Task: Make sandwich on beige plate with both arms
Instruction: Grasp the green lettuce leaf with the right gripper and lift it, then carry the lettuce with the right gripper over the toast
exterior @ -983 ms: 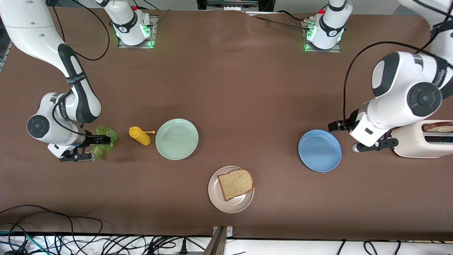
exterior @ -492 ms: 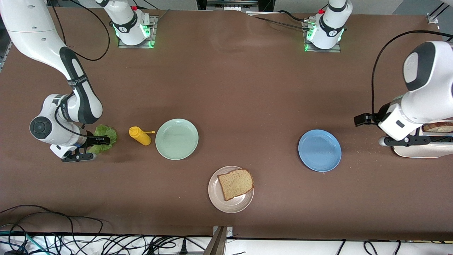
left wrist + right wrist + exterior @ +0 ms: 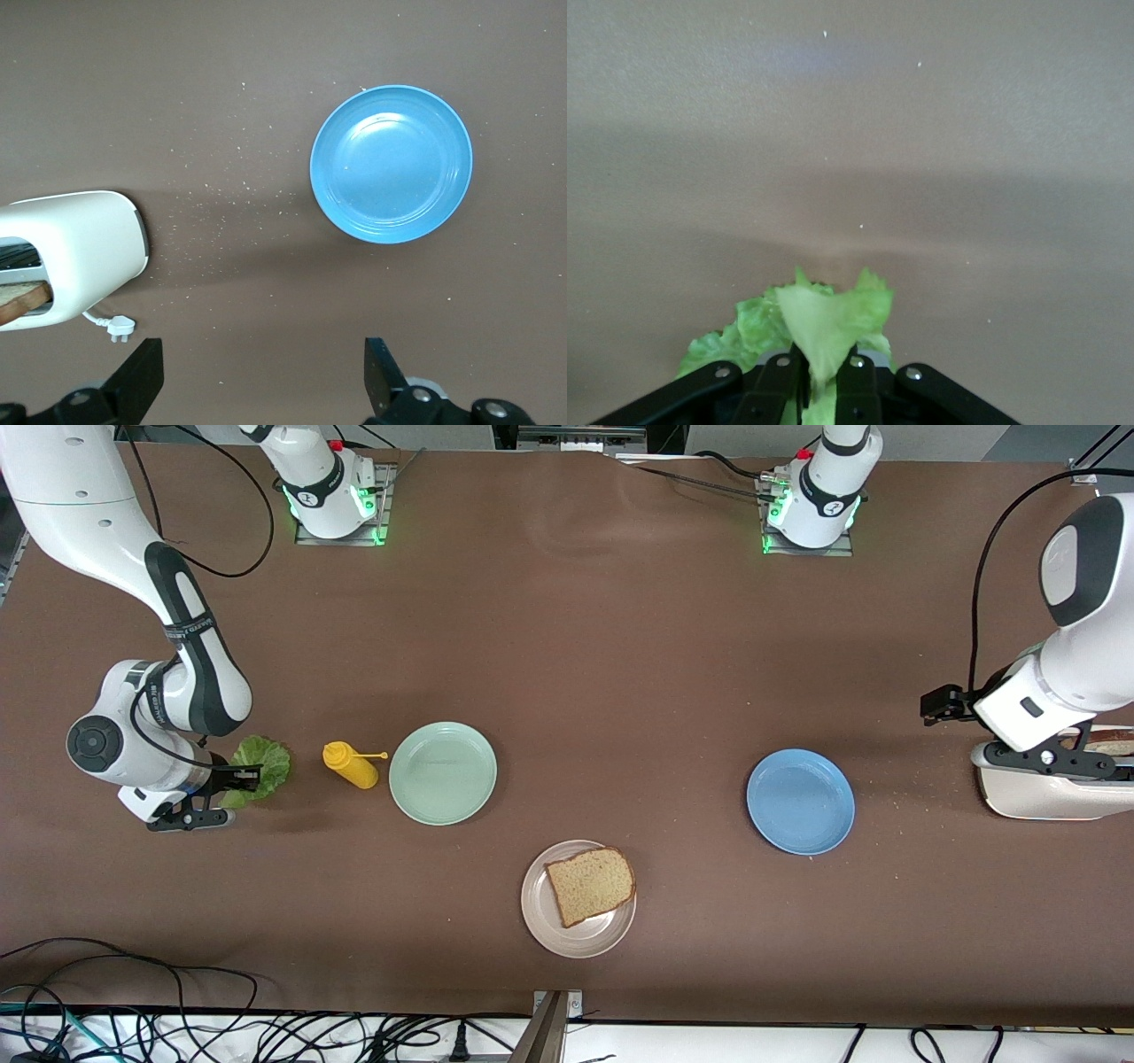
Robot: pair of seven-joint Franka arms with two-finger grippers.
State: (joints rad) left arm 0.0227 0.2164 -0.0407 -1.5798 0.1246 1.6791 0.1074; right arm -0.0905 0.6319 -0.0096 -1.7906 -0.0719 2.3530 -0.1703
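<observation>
We see the toaster (image 3: 1054, 793) cut off by the front view's edge, its bread slice (image 3: 1112, 737) half hidden, and the lettuce (image 3: 815, 332) partly covered by gripper fingers (image 3: 780, 390).

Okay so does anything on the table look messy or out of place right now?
Pale crumbs lie scattered on the table between the white toaster and the blue plate. The bread slice overhangs the beige plate rim slightly.

Green lettuce leaf (image 3: 257, 766), brown bread slice (image 3: 590, 885), beige plate (image 3: 540, 918), blue plate (image 3: 800, 802), mint-green plate (image 3: 443, 772), yellow bottle (image 3: 351, 765)
</observation>
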